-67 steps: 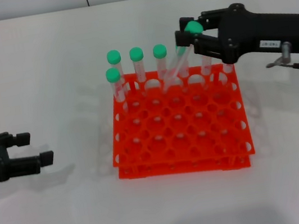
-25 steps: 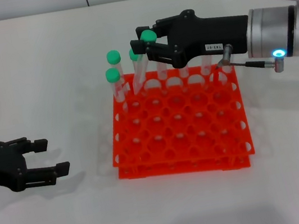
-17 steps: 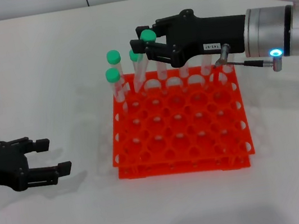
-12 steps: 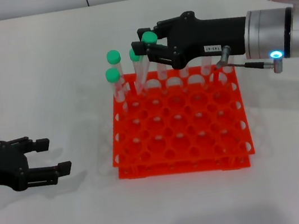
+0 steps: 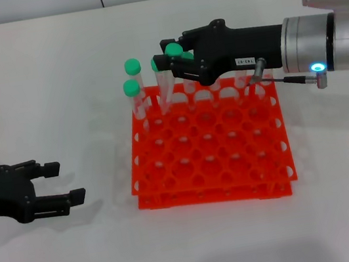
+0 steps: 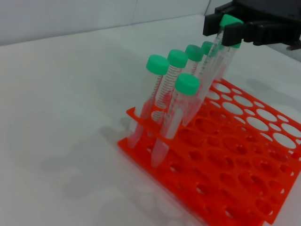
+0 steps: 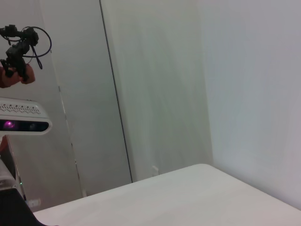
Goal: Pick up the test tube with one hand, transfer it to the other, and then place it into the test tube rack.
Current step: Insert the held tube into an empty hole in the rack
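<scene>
Orange test tube rack [image 6: 244,155] holding green-capped tubes [image 6: 162,94], right gripper [image 6: 225,29] pinching a tilted test tube [image 6: 214,61]

Glossy orange plastic rack [image 5: 209,158], clear plastic tube [image 5: 166,86], matt table [image 5: 42,92]

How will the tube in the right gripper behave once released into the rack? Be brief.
The test tube leans in the right gripper, so it will probably tip against its hole's rim. It looks stiff, clear and empty, hence light. The orange rack is broad and flat, so it is unlikely to shift. The left gripper rests aside.
</scene>
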{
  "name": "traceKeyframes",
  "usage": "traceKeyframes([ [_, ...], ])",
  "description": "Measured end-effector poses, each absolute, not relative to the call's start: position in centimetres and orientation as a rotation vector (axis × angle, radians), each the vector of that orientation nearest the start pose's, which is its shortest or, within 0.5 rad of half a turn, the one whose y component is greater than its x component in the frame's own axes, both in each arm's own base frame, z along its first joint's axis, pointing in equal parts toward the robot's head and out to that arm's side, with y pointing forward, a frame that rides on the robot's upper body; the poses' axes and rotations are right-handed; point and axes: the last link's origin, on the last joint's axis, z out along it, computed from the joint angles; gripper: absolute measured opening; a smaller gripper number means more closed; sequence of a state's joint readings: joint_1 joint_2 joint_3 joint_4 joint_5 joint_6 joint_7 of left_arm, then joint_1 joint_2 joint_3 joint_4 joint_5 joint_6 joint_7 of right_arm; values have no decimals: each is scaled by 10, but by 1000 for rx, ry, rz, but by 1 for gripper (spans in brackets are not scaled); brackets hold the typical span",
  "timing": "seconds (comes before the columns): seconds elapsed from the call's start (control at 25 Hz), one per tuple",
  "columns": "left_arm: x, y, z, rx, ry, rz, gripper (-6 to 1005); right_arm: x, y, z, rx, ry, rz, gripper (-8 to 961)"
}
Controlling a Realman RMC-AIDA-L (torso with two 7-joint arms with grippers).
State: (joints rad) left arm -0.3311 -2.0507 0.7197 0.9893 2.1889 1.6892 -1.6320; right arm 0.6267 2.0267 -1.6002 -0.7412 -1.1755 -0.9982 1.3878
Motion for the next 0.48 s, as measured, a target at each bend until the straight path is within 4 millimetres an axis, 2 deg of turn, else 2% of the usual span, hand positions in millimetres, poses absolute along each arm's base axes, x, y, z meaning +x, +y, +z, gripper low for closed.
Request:
traceKeyframes([
  [0.48, -314, 282, 49, -2721, -881, -321, 884, 144, 381, -61, -2700, 381, 798, 266],
])
